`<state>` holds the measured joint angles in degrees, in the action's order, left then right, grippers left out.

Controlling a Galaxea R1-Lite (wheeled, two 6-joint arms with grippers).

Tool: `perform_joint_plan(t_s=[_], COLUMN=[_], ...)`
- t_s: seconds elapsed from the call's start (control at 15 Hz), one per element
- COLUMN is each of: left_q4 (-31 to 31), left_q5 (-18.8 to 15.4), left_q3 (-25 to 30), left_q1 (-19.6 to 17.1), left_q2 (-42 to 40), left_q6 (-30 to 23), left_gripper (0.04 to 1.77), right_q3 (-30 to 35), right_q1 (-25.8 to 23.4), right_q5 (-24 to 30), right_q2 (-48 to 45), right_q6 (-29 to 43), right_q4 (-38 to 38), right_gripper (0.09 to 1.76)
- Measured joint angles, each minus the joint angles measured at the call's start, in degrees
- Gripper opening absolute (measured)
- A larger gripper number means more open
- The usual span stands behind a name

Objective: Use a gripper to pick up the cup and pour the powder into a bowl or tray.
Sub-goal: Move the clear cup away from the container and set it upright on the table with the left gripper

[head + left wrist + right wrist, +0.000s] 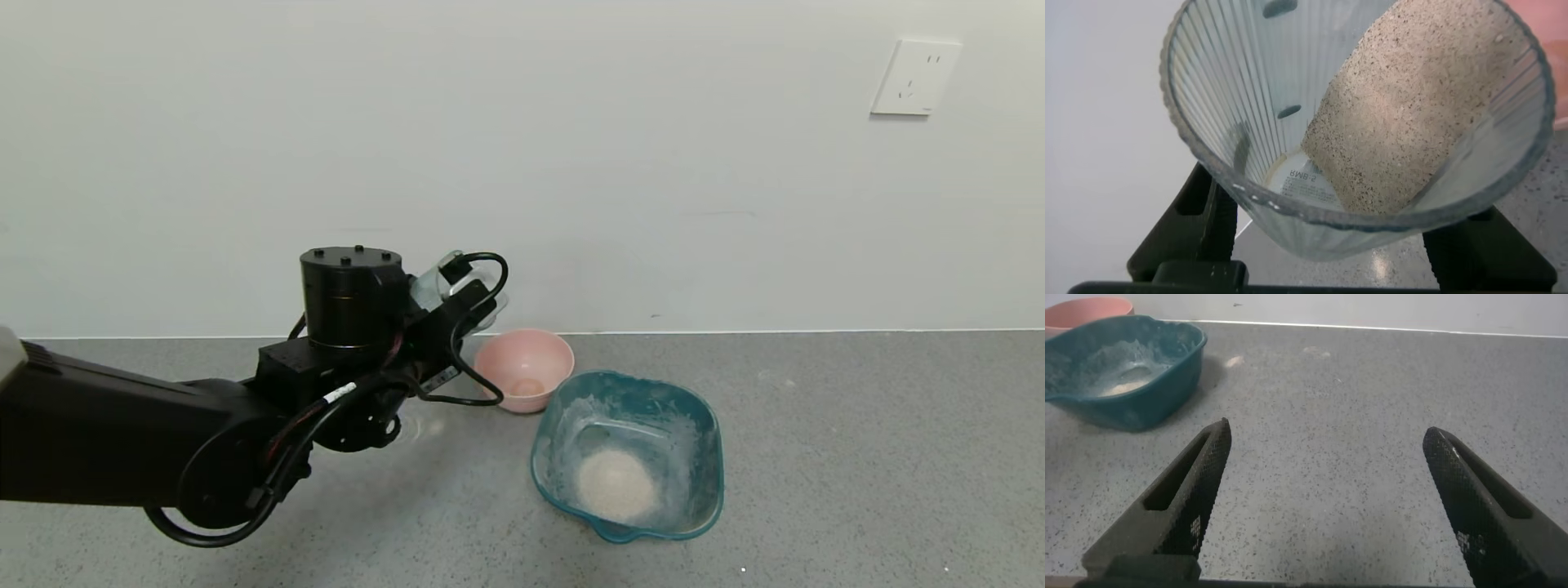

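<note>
My left gripper [467, 296] is shut on the ribbed translucent cup [447, 282] and holds it tilted in the air, just behind the pink bowl's left side. In the left wrist view the cup [1233, 106] fills the frame between the black fingers [1204, 216]. Beige speckled powder [1413, 106] lies along its inner wall from the base towards the rim. The teal dish [707, 457] sits on the table to the right with a round mound of powder [614, 483] inside; it also shows in the right wrist view [1167, 384]. My right gripper [1327, 429] is open and empty above bare table.
A small round pink bowl [524, 359] stands between the held cup and the teal dish, touching the dish's back left corner. The grey speckled table [857, 457] ends at the white wall behind. A wall socket [914, 77] is at the upper right.
</note>
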<state>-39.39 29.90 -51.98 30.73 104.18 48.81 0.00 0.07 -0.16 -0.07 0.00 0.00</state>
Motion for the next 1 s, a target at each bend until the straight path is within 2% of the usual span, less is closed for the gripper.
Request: perform_joint_plan(t_s=[0.2, 0.4, 0.73, 1.0], left_q4=[0.04, 0.11, -0.18, -5.86], left_q5=[-6.47, -14.08, -24.48, -31.91], left_q3=[2.86, 6.67, 11.36, 15.43], left_q1=[-4.04, -9.59, -18.44, -23.82], left_q2=[-2.67, -5.64, -8.98, -9.42], left_q6=[-3.94, -9.18, -22.88, -31.39], left_gripper=[1.27, 1.27, 1.27, 1.27], right_q3=[0.00, 0.00, 0.00, 0.00], right_q1=[0.00, 0.00, 0.00, 0.00], right_q5=[-0.02, 0.00, -0.02, -0.02], right_q2=[0.00, 0.00, 0.00, 0.00], right_q6=[0.00, 0.00, 0.00, 0.00], right_q4=[0.02, 0.02, 0.00, 0.00], right_gripper=[1.71, 1.71, 1.71, 1.71])
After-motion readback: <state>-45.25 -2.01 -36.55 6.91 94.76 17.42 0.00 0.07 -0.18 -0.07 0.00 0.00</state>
